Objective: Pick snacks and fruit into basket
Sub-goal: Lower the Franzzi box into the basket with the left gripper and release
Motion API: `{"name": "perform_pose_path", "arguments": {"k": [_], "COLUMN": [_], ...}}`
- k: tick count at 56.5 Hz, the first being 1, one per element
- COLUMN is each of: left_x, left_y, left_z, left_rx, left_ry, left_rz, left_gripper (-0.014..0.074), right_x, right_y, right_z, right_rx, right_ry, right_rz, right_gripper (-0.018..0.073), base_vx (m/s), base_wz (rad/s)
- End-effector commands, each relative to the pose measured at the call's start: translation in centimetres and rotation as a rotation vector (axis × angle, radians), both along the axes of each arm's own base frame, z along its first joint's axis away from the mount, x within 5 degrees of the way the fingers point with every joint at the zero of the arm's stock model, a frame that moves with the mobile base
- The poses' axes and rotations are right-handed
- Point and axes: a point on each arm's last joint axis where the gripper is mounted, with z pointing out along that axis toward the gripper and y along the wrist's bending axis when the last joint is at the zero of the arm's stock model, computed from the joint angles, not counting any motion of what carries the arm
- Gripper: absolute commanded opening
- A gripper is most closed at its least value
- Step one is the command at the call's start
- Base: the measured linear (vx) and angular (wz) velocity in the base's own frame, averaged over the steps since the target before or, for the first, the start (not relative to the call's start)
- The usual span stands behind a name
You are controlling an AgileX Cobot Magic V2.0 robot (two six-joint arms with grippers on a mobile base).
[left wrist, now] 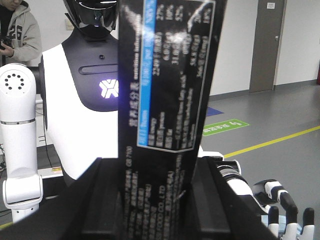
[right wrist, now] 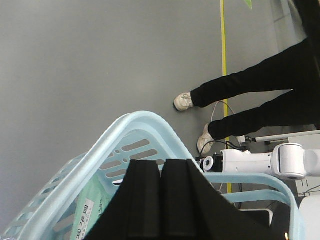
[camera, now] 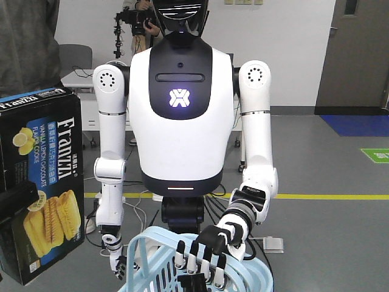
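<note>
Bright, even indoor light is seen throughout. No glare is thrown across the box, which is blurred at its lower end.

Humanoid hand hooked over your basket rim, handle arched across, room left of its fingers, box crowding your left.

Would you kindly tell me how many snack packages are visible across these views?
2. The Franzzi cookie box is clamped in the left gripper. The mint-green pouch lies inside the light blue basket, partly hidden. More may be hidden deeper in the basket.
</note>
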Motion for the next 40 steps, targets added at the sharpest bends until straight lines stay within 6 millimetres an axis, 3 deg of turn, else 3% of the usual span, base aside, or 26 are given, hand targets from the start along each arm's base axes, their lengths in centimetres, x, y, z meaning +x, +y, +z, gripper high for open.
{"name": "perform_pose_path", "arguments": {"k": [1,19,31,40], "left_x": [-0.4,-0.9,-0.9,-1.1], "left_y": [-0.1,-1.0,-1.1,-1.6], "left_z": [1.4,1.4,1.1,-0.5], "left_rx": [-0.044,0.000,-0.038,-0.009], "left_ry": [-0.036,-0.060,-0.030,0.011], "left_rz": [-0.026,-0.131,-0.144,-0.211], "left_gripper": [0.0002,0.0002,0.0002,0.0002], "right_x": [0.0,-2.2,0.9,2.2], "right_y": [-0.6,-4.3,-9.3,-13.2], "right_z": [3.4,8.8,10.4,10.8], "right_rx": [0.152,0.440,0.618,0.652], "right_ry": [-0.067,-0.076,-0.016,-0.033], "right_rz": [-0.041,-0.115,-0.417,-0.610], "right_gripper": [-0.0015,-0.0012,-0.0012,-0.0012], "base_vx": [0.00,0.00,0.00,0.00], "base_wz": [0.00,0.00,0.00,0.00]}}
